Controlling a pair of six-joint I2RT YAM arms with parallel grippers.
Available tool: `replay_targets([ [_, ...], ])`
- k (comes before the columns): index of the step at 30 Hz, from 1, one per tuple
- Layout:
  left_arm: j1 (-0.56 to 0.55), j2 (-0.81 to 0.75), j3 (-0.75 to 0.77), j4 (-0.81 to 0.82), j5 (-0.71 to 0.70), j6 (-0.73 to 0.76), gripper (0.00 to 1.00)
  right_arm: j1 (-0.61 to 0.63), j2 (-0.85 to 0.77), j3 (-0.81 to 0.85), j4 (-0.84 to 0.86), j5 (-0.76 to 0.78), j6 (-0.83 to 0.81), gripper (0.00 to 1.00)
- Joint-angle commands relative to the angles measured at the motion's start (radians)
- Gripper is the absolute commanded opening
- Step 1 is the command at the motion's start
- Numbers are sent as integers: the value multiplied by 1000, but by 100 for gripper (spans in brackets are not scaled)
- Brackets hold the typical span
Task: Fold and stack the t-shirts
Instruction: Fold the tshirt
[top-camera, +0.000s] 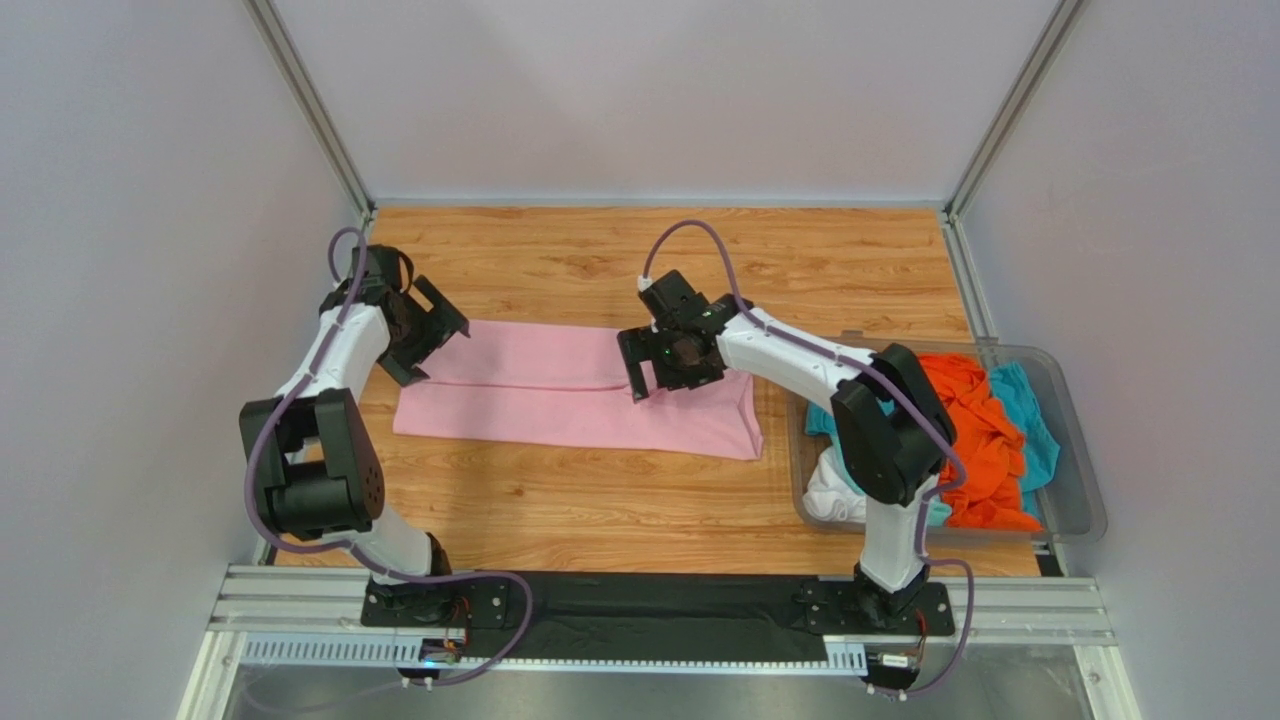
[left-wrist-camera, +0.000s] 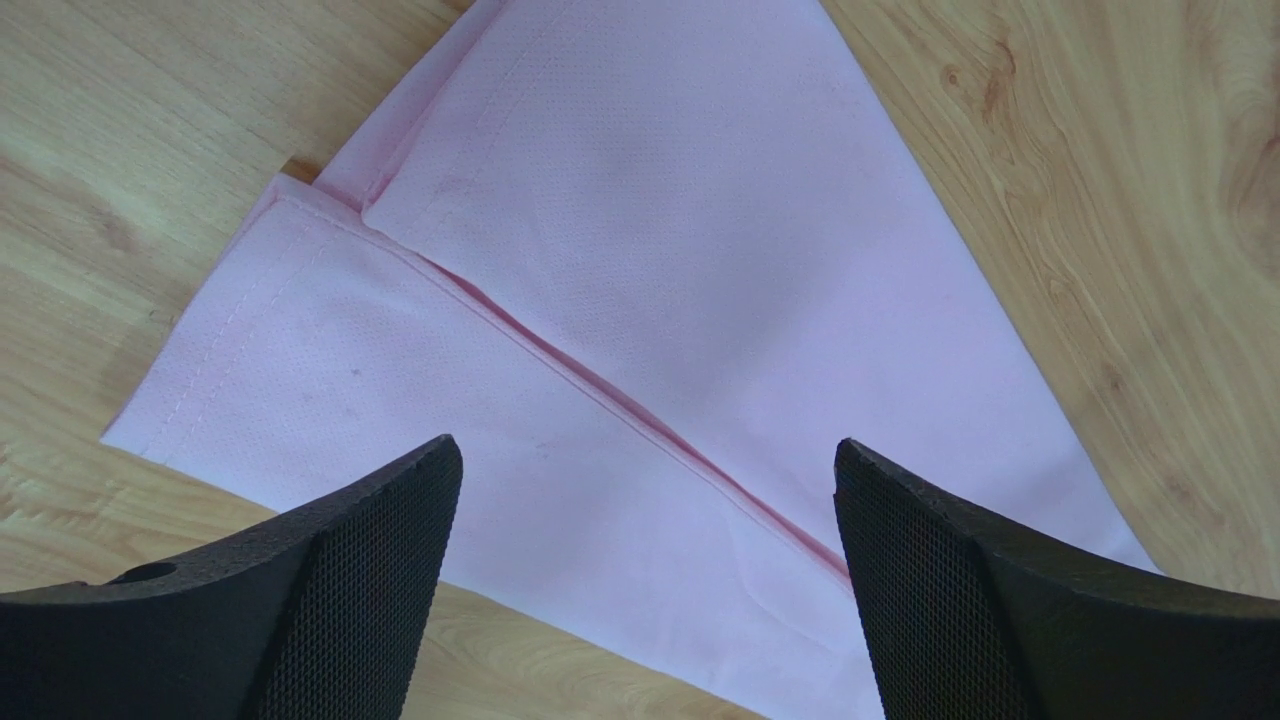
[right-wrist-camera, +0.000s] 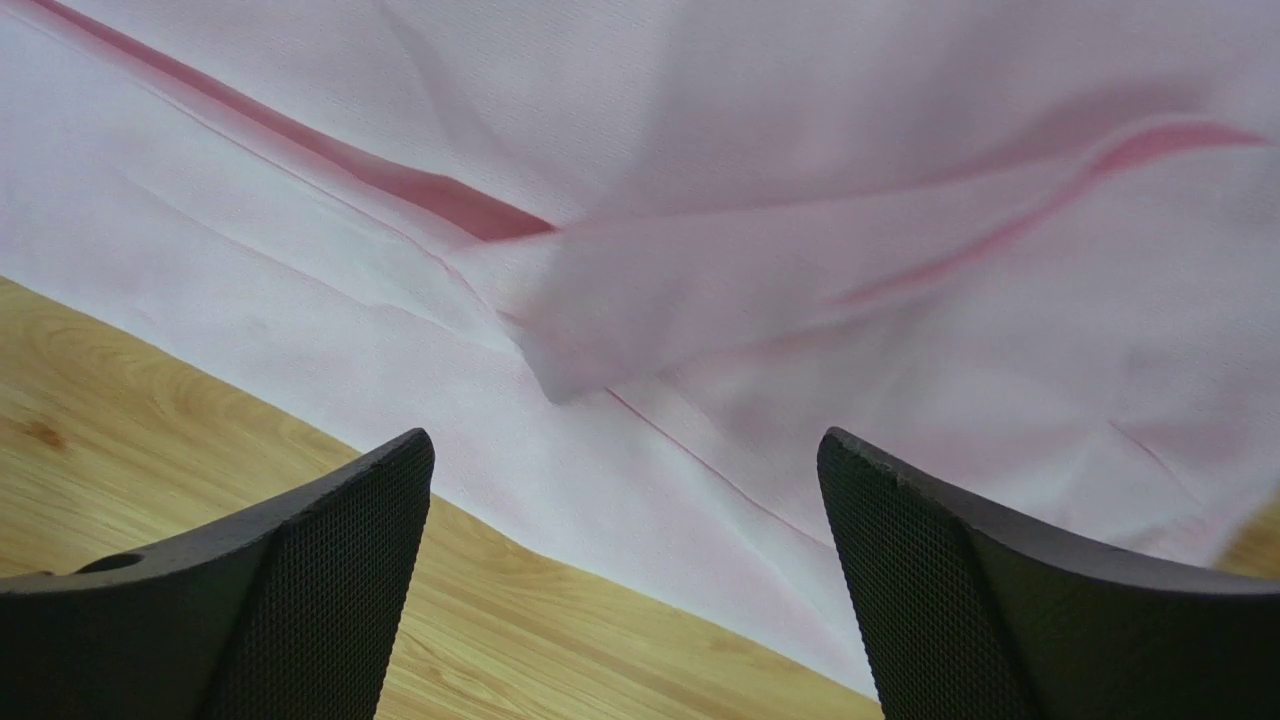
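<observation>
A light pink t-shirt (top-camera: 541, 393) lies on the wooden table, folded into a long flat band. My left gripper (top-camera: 428, 342) is open and empty just above its left end; the left wrist view shows the cloth (left-wrist-camera: 676, 225) with a folded seam between my spread fingers (left-wrist-camera: 646, 450). My right gripper (top-camera: 639, 365) is open and empty over the band's middle-right; the right wrist view shows rumpled pink cloth (right-wrist-camera: 902, 360) and its near edge below my gripper (right-wrist-camera: 624, 438). An orange t-shirt (top-camera: 977, 420), teal cloth (top-camera: 1029, 413) and a white shirt (top-camera: 834, 488) lie bunched in the bin.
A clear plastic bin (top-camera: 1085, 473) stands at the right edge of the table, close to the right arm. Grey walls with metal posts close in the table at the back and sides. Bare wood shows in front of and behind the pink shirt.
</observation>
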Motion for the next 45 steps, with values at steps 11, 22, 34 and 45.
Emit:
replay_targets([
  [11,5,-115,-13,-30,-78,42,100,14,278,391,176,-65,113,100],
  [22,-32,-23,49,16,71,79,100,12,-51,50,102,130,201,100],
  [34,-95,253,133,4,92,143,100,-66,-83,-276,208,24,281,100],
  [45,-180,48,-273,90,63,31,100,-205,196,101,153,-51,71,100],
])
